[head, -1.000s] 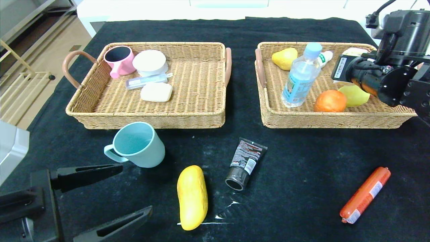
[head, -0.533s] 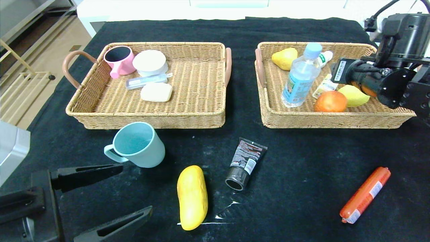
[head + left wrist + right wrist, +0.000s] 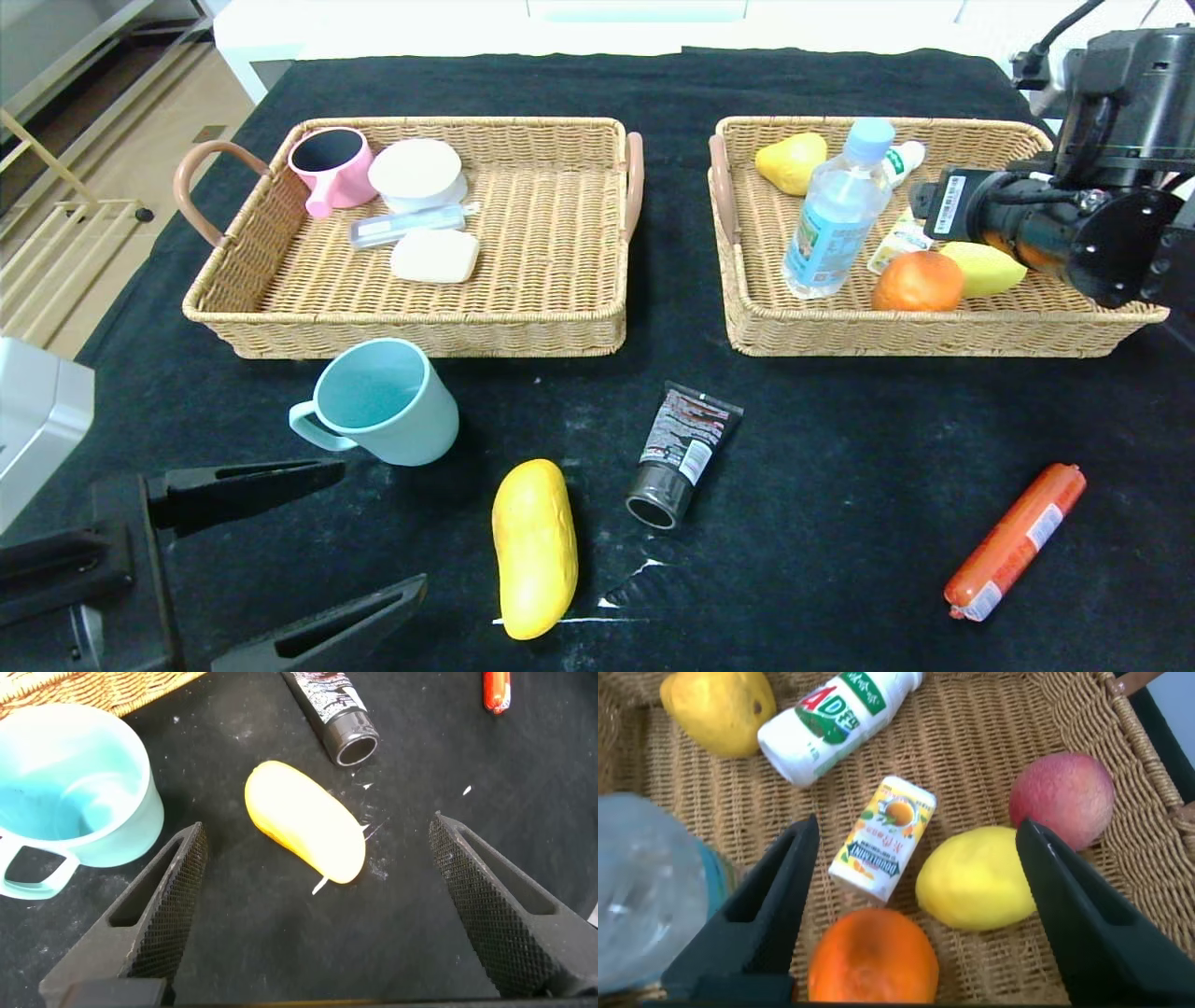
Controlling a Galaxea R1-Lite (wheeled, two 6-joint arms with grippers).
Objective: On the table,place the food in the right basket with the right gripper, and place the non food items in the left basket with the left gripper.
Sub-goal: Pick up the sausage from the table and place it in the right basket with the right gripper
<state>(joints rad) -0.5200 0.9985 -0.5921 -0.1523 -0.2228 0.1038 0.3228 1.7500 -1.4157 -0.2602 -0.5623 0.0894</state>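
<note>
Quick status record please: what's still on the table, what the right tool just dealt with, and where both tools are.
right tool: open, above the right basket
carton: lying free in the right basket beside the orange
left tool: open, left of the mango
still on table: mango, sausage, mug, tube

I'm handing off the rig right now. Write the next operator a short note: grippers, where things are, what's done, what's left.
Right gripper: open, empty, over the right basket; small carton lies free below it.
Left gripper: open, empty, over the table's near left, left of the mango.
Done: bottle and carton in the right basket.
Left: mango and sausage to the right basket; teal mug and black tube to the left basket.
</note>
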